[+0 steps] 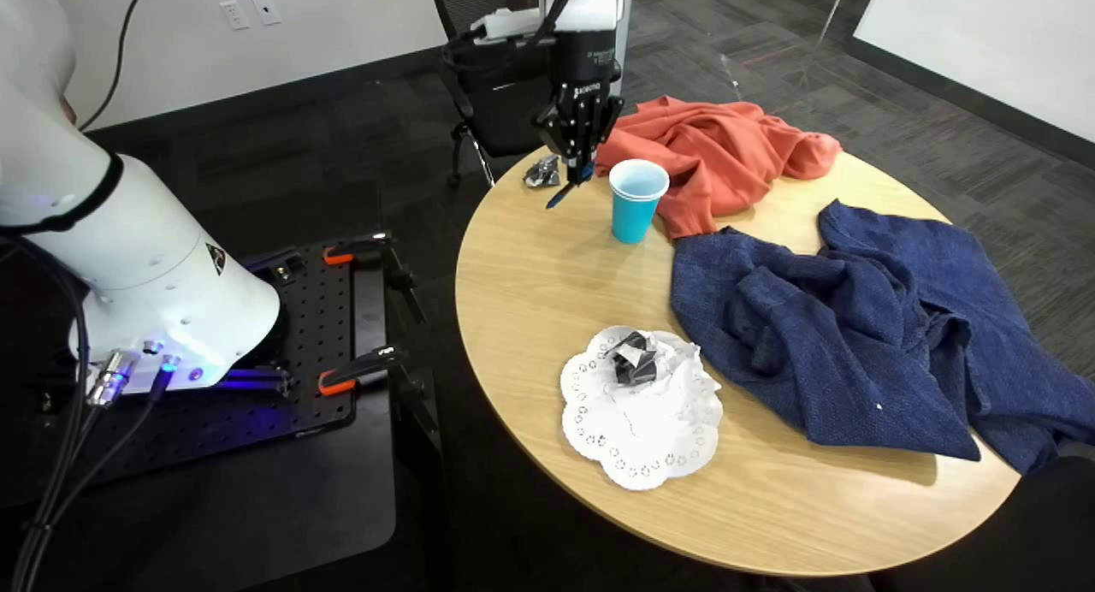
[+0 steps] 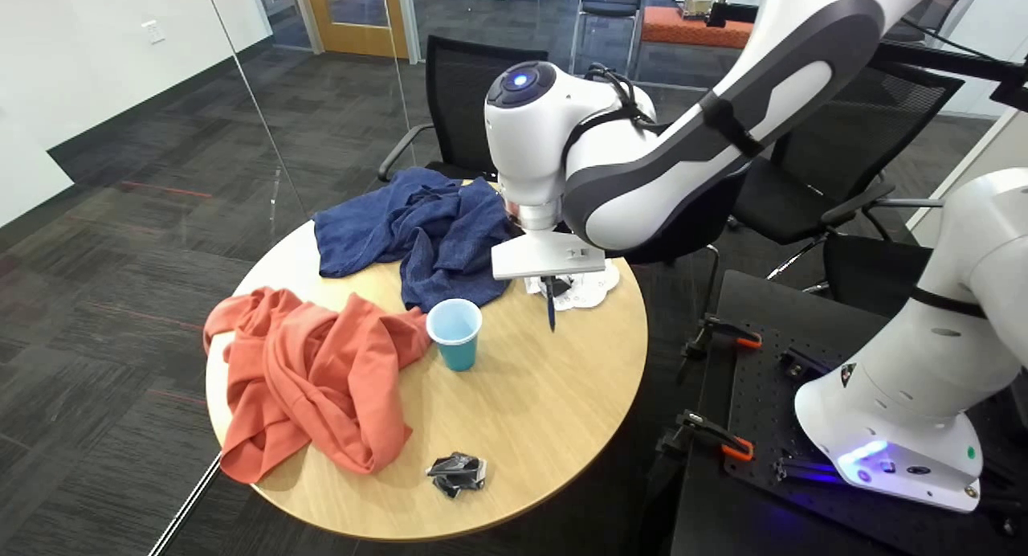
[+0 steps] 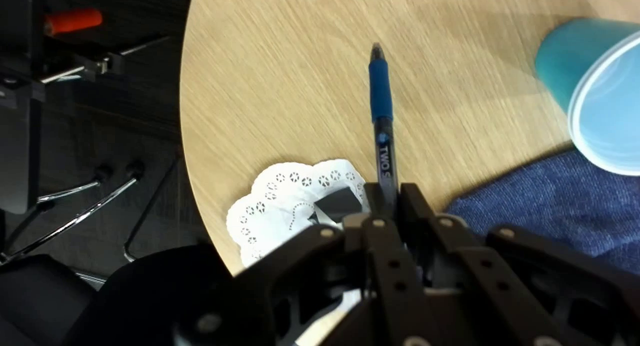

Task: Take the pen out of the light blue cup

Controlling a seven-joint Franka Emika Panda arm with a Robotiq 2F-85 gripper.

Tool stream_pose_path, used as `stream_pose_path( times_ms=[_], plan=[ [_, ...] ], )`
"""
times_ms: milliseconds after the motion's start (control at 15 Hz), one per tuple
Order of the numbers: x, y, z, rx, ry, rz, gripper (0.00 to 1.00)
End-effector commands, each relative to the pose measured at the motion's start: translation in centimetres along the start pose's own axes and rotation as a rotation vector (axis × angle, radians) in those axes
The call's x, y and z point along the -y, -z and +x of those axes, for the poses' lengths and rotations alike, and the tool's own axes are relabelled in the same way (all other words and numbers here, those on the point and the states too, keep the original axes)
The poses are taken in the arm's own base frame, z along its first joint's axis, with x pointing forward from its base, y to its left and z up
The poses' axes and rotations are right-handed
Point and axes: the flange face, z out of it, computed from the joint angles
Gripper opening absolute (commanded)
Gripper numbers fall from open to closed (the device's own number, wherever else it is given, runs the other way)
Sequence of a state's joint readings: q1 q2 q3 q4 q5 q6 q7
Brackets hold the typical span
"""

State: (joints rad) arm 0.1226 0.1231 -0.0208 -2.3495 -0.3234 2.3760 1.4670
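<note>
Round table — gripper pinches pen beside cup, apart. Risk: weak squeeze could drop pen — or low swing cupward tip cup.

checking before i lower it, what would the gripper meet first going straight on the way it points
Likely the wooden tabletop: the gripper points down, and the pen it holds would probably touch first. Exact spot is unclear.

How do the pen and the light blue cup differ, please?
The pen is thin and straight; the light blue cup is wider and tapered. The gripper holds the pen above the table; the cup stands upright on it. The pen's blue is dark, the cup's lighter. Both show blue.
</note>
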Motion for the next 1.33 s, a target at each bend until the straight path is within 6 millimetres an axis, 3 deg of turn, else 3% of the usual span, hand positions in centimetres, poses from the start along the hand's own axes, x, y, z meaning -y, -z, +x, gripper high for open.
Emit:
stream_pose_path(
  times_ms=[0,600,1067,1133,1267],
  plan=[
    [0.2,-2.9,-0.5,0.071,0.038,0.0,0.03],
    [0.2,-11.5,-1.9,0.244,0.009,-0.028,0.03],
    [-0.5,-15.3,-2.5,0.314,-0.027,-0.061,0.03],
    [-0.6,-15.5,-2.5,0.316,-0.028,-0.063,0.29],
    [-0.7,-15.7,-2.5,0.317,-0.038,-0.065,0.45]
  ],
)
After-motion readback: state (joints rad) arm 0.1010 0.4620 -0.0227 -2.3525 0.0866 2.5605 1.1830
